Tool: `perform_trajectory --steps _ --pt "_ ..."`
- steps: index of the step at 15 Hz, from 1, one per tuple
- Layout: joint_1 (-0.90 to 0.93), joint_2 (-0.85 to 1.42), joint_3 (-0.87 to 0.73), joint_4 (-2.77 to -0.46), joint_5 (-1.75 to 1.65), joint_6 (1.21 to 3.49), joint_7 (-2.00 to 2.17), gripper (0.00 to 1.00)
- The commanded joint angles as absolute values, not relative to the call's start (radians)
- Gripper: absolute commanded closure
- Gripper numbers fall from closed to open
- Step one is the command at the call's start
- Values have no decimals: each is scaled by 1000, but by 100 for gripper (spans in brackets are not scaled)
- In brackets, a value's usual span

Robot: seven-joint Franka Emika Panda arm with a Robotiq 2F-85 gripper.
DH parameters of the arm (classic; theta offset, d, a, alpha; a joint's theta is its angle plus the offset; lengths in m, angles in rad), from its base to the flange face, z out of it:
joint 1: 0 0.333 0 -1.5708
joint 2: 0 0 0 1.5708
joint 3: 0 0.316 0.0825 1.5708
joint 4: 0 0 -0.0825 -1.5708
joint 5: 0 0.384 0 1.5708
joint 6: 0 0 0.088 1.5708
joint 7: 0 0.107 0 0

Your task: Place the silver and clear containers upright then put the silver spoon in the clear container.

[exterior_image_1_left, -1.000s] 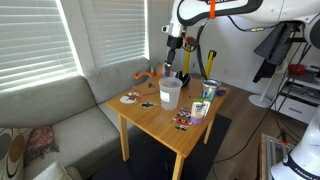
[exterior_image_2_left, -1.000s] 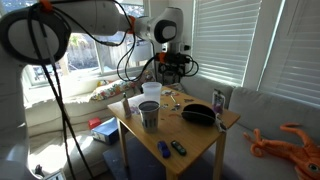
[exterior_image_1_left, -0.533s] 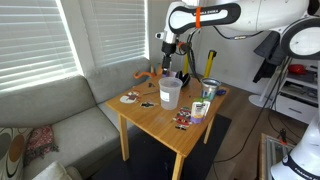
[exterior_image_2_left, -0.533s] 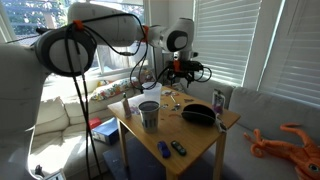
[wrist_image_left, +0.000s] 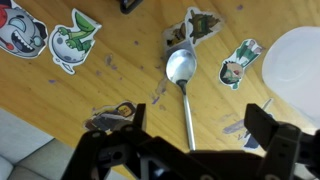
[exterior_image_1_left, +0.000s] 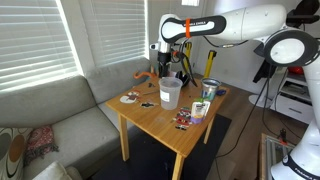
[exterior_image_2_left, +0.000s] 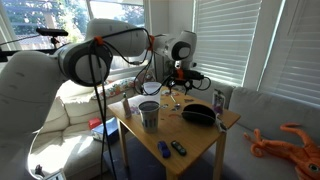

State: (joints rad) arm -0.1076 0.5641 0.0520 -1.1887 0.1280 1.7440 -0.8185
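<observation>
The silver spoon (wrist_image_left: pixel 184 88) lies flat on the wooden table (wrist_image_left: pixel 130 70), bowl away from me and handle running in between my fingers. My gripper (wrist_image_left: pixel 196 140) is open and hangs low over the spoon handle, holding nothing. In both exterior views the gripper (exterior_image_1_left: pixel 164 68) (exterior_image_2_left: pixel 177 84) is low over the far part of the table. The clear container (exterior_image_1_left: pixel 170 93) (exterior_image_2_left: pixel 151 90) stands upright, and its pale rim shows at the right edge of the wrist view (wrist_image_left: pixel 297 60). The silver container (exterior_image_2_left: pixel 149 115) stands upright near the table's front edge.
Cartoon stickers (wrist_image_left: pixel 75 38) lie on the table around the spoon. A green can (exterior_image_1_left: pixel 210 90), a black bowl-like object (exterior_image_2_left: pixel 198 114) and small items (exterior_image_2_left: pixel 170 149) sit on the table. An orange toy octopus (exterior_image_1_left: pixel 148 75) and a grey sofa (exterior_image_1_left: pixel 70 115) are beside it.
The arm has swung across and come down toward the table; the gripper now sits lower, over the spoon. The containers have not moved.
</observation>
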Motion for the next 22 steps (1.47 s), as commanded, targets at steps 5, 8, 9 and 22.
perform_trajectory --steps 5,8,9,22 --pt "-107 636 66 -1122 100 1709 -893 0" --pt "-99 639 68 -1134 95 1722 -905 0" --pt "-96 640 70 -1136 93 1723 -908 0" --pt "-65 656 76 -1172 67 1823 -891 2"
